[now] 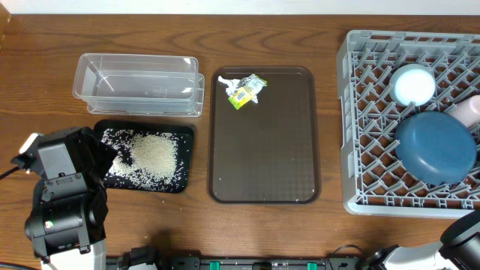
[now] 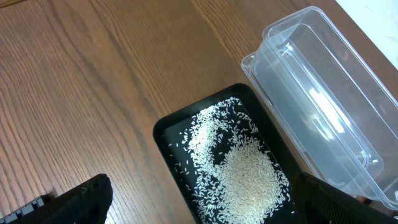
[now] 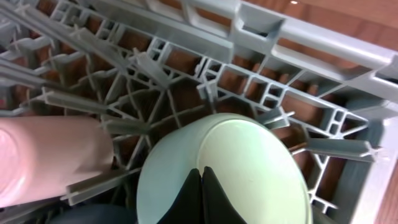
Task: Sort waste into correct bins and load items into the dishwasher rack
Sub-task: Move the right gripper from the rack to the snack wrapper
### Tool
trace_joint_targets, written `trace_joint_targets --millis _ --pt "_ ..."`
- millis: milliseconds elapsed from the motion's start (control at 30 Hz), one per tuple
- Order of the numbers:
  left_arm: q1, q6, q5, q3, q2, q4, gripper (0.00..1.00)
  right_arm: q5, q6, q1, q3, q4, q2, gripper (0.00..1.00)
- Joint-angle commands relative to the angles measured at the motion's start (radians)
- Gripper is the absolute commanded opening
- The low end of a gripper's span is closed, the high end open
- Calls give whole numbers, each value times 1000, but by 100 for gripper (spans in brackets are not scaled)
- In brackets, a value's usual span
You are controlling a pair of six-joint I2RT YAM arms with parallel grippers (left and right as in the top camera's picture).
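Observation:
A heap of white rice (image 1: pixel 154 154) lies in the black tray (image 1: pixel 185 135); it also shows in the left wrist view (image 2: pixel 249 180). My left gripper (image 2: pixel 205 208) is open and empty above the tray's (image 2: pixel 163 134) near end. The clear tub (image 1: pixel 139 82) (image 2: pixel 317 106) stands empty behind it. The crumpled wrapper (image 1: pixel 246 90) lies on the brown serving tray (image 1: pixel 262 172). The grey rack (image 1: pixel 360 112) holds the light-blue bowl (image 1: pixel 414 84) (image 3: pixel 249 168) upside down, the dark-blue dish (image 1: pixel 435 146) and the pink-sided cup (image 1: pixel 469 111) (image 3: pixel 50 155). My right gripper (image 3: pixel 201 171) is shut and empty. The wooden stick is out of view.
My left arm (image 1: pixel 64 202) covers the black tray's left end. My right arm (image 1: pixel 461 238) sits at the front right corner, below the rack. Bare wooden table (image 1: pixel 45 90) lies left of the tub.

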Motion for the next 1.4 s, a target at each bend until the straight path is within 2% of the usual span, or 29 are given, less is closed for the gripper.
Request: trace_joint_targets --millis 0,200,400,500,767,800,833,867,900,933,1000,1100,1233,1300,1367 --pt "4 -2 -7 13 0 -2 94 -36 14 -1 12 3 -26 1" --pt "4 -1 -7 13 0 -2 94 -114 13 2 13 -8 -74 1" --pt "4 -2 -7 13 0 -2 94 -421 13 24 13 -29 -83 1" --pt "4 -1 -7 13 0 -2 94 -495 13 89 13 -38 -85 1" --pt "4 -2 -7 13 0 -2 94 -496 13 373 13 -37 -126 4" --pt "4 -2 -7 13 0 -2 94 -515 13 417 13 -25 -135 8" --pt "4 -1 -7 13 0 -2 94 -564 8 454 13 -2 -142 18" --pt "4 -2 -7 13 0 -2 94 -666 -23 496 13 38 -149 48" --pt "4 -1 -7 13 0 -2 94 -794 -43 533 13 92 -153 88" --pt "4 -2 -7 13 0 -2 94 -921 -42 566 13 143 -154 99" --pt "4 -1 -7 13 0 -2 94 -1118 -2 621 13 262 -153 99" --pt "4 -1 -7 13 0 -2 94 -1130 122 718 13 401 -152 99" --pt "4 -1 -7 13 0 -2 94 -914 162 882 13 371 -149 89" --pt "4 -2 -7 13 0 -2 94 -742 162 971 13 316 -140 79" --pt "4 -2 -7 13 0 -2 94 -570 163 1064 13 284 -118 77"
